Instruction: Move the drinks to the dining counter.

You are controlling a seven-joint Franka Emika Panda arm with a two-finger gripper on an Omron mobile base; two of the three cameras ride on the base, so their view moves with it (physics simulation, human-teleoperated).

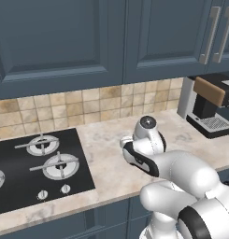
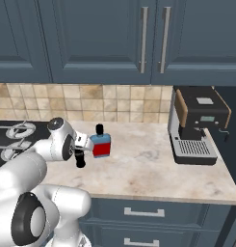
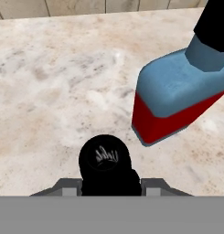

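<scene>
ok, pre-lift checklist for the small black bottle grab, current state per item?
1. Gripper around the small black bottle: ok, the bottle sits between the fingers in the hand view.
2. Grip fully closed and firm: cannot tell.
3. Black bottle upright: ok.
4. Blue bottle with red label apart from the black bottle: ok, a gap shows, but it stands close beside the gripper.
5. Blue bottle upright on the marble counter: ok.
6. Coffee machine away from the arm: ok.
</scene>
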